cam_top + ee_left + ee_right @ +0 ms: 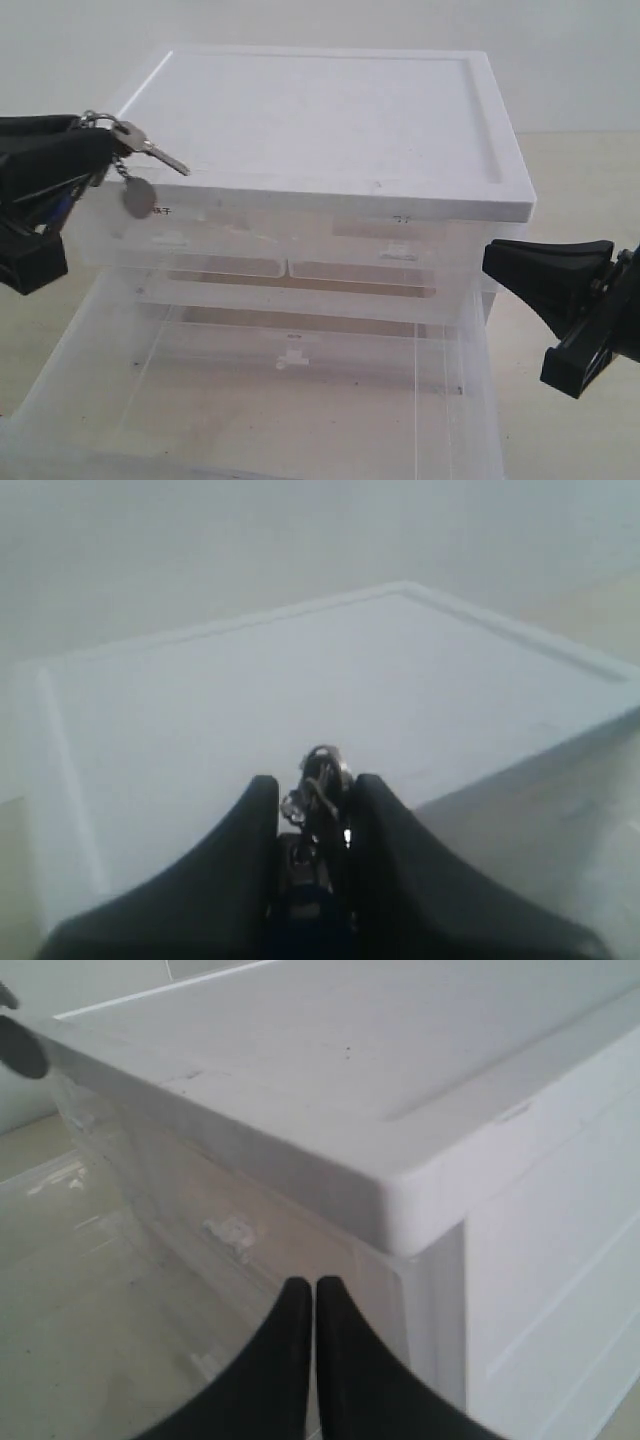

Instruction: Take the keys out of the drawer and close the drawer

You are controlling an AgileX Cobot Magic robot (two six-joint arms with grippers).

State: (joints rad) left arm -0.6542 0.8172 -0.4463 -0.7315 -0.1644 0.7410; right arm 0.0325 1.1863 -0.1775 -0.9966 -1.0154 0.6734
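My left gripper (100, 148) is shut on the keys (140, 150), held in the air at the left corner of the cabinet's white top (330, 110). A silver key sticks out over the top's edge and an oval grey tag (137, 197) hangs below on a chain. In the left wrist view the keys (320, 780) are wedged between the black fingers. The clear plastic drawer (270, 400) stands pulled out at the front, nothing visible inside it. My right gripper (490, 260) is shut and empty at the cabinet's right front corner, beside the drawer's right wall.
The cabinet has two smaller clear drawers (290, 262) shut under the white top. A beige table surface (580, 170) shows to the right of the cabinet. In the right wrist view the cabinet's white corner (410, 1200) is just above the right fingertips.
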